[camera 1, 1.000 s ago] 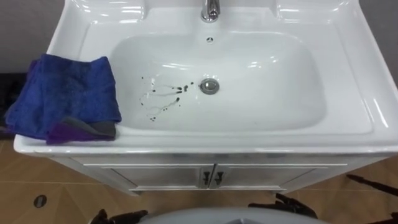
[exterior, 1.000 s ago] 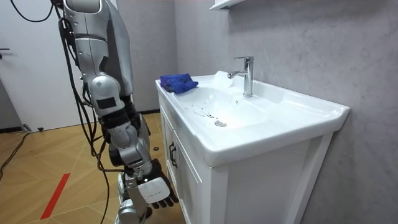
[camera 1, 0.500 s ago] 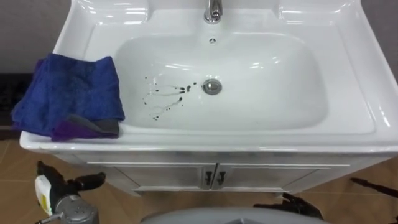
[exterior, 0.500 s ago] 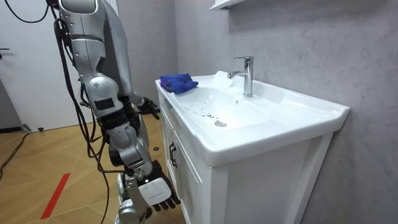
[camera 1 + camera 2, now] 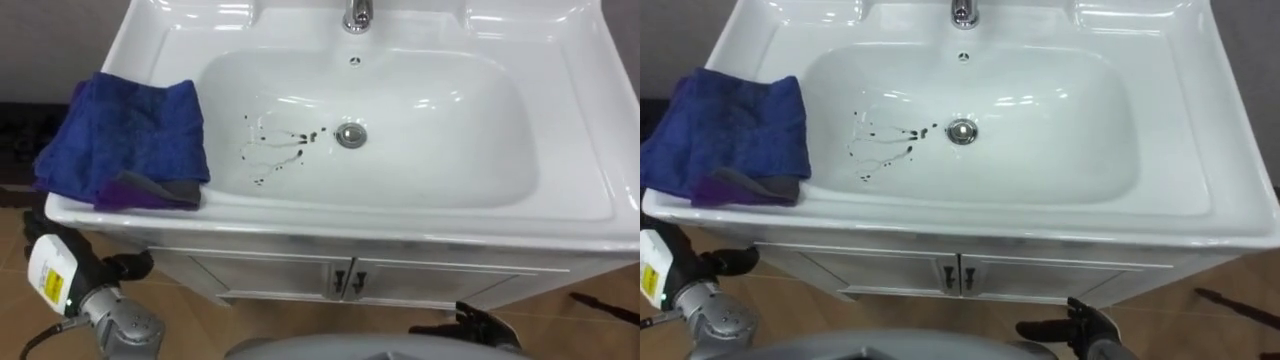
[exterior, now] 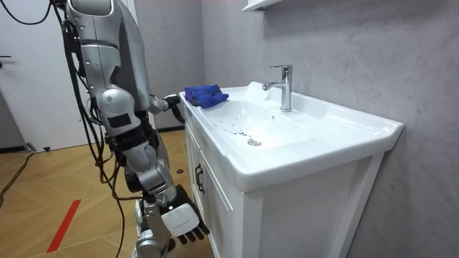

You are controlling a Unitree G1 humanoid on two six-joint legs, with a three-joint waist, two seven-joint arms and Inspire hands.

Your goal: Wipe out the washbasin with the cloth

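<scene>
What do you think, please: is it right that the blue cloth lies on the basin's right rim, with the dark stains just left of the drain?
Not quite. The blue cloth lies on the left rim of the basin, not the right, as the left eye view shows. The dark stains are indeed just left of the drain.

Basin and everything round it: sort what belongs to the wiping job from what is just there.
For the job:
basin
dark marks left of its drain
blue cloth on the left rim
left hand beside the counter near the cloth

Just there:
faucet
cabinet doors
right hand, hanging low by the cabinet
</scene>
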